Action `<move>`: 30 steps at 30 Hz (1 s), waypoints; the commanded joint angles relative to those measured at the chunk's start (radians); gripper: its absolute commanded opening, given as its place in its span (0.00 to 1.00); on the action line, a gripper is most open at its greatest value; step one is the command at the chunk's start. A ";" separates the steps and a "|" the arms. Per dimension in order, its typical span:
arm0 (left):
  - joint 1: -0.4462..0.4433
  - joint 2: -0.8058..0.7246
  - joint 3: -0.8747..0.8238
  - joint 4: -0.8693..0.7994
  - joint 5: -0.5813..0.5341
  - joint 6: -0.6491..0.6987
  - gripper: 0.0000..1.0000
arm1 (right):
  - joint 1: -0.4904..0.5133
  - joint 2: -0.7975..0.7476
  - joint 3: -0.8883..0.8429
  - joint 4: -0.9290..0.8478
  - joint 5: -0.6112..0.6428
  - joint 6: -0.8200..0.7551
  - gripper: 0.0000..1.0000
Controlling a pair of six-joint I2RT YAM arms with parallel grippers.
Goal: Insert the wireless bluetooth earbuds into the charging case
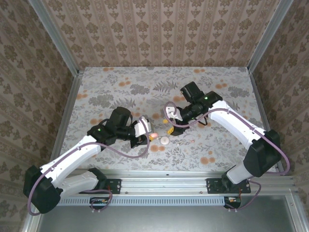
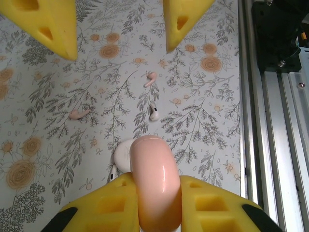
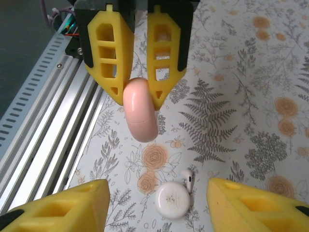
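The salmon-pink charging case (image 2: 154,179) stands on edge between the yellow fingers of my left gripper (image 2: 155,195), which is shut on it well above the cloth. The right wrist view has that case (image 3: 140,118) hanging from the left gripper (image 3: 140,99). Two pink earbuds (image 2: 150,79) (image 2: 78,114) and a white earbud (image 2: 153,112) lie loose on the floral cloth beyond it. My right gripper (image 3: 157,187) hovers open over a white round case (image 3: 172,199) with a white earbud (image 3: 188,179) beside it. From above, the pink case (image 1: 153,137) sits left of the white one (image 1: 164,140).
The aluminium rail (image 2: 275,145) of the table's near edge runs close beside the left gripper. The right gripper's yellow fingers (image 2: 186,19) hang over the white round case. Patterned walls enclose the floral tabletop (image 1: 217,96) on three sides.
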 commanded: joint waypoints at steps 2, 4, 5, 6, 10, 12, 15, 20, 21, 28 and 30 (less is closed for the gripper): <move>-0.012 -0.018 -0.003 0.030 0.027 0.013 0.19 | 0.038 0.033 0.032 -0.055 -0.053 -0.090 0.55; -0.011 -0.020 -0.005 0.033 0.030 0.009 0.19 | 0.063 0.049 0.027 -0.034 -0.038 -0.091 0.55; -0.011 -0.020 -0.005 0.035 0.032 0.007 0.19 | 0.074 0.054 0.028 -0.026 -0.033 -0.091 0.54; -0.012 -0.021 -0.006 0.038 0.033 0.005 0.19 | 0.084 0.063 0.029 -0.017 -0.030 -0.091 0.54; -0.014 -0.027 -0.013 0.053 0.036 -0.006 0.19 | 0.108 0.089 0.036 0.002 -0.043 -0.092 0.54; -0.014 -0.035 -0.017 0.063 0.039 -0.012 0.19 | 0.114 0.097 0.036 0.014 -0.044 -0.092 0.53; -0.013 -0.047 -0.025 0.085 0.044 -0.021 0.19 | 0.119 0.107 0.028 0.047 -0.046 -0.081 0.50; -0.014 -0.055 -0.030 0.099 0.044 -0.039 0.19 | 0.121 0.105 0.015 0.111 -0.065 -0.058 0.42; -0.014 -0.054 -0.031 0.103 0.044 -0.042 0.19 | 0.121 0.104 0.011 0.122 -0.067 -0.054 0.40; -0.014 -0.039 -0.037 0.136 0.080 -0.076 0.19 | 0.121 0.092 -0.003 0.144 -0.071 -0.051 0.23; -0.012 -0.035 -0.035 0.136 0.078 -0.078 0.22 | 0.121 0.083 -0.009 0.144 -0.070 -0.053 0.17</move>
